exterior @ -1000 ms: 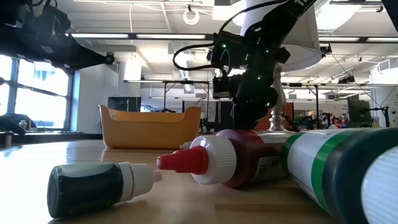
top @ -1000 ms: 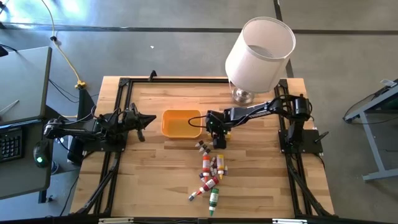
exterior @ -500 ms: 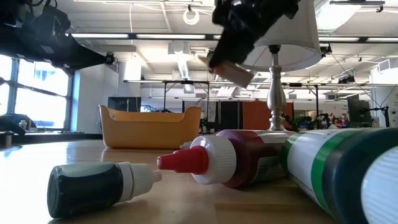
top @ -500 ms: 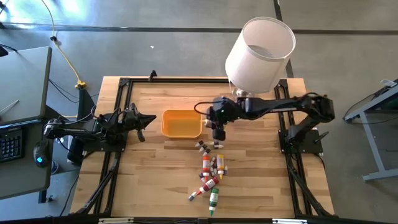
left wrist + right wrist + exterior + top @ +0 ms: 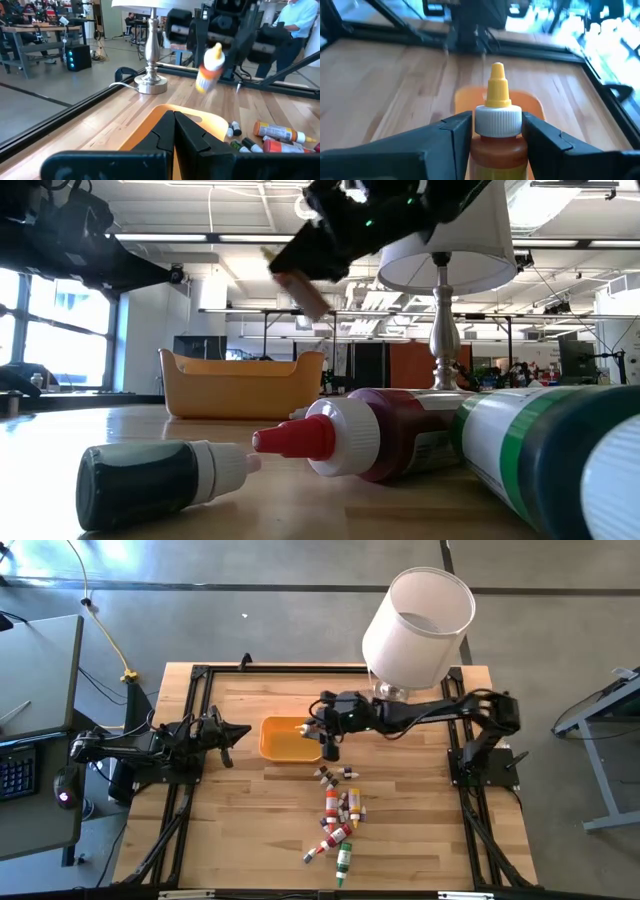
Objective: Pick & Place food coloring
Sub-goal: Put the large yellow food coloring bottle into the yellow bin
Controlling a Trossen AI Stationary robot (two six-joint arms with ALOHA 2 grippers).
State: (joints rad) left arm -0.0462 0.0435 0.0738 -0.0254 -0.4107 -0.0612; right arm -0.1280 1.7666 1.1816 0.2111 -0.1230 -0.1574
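We see one orange bottle [image 5: 496, 131] of food coloring, yellow-tipped with a white cap, pinched at its neck between the jaws of the right gripper [image 5: 322, 730]. It hangs in the air above the right side of the orange tray [image 5: 272, 748], tip pointing toward the left arm (blurred in the low and left wrist views). The rest of the food coloring [image 5: 338, 816] lies loose on the tabletop [image 5: 240, 820] in front of the tray, a scatter of red, orange, yellow and green bottles. Behind the tray stands a white-shaded lamp [image 5: 417, 615]. The left gripper [image 5: 232, 733] waits beside the tray, its jaws pressed together.
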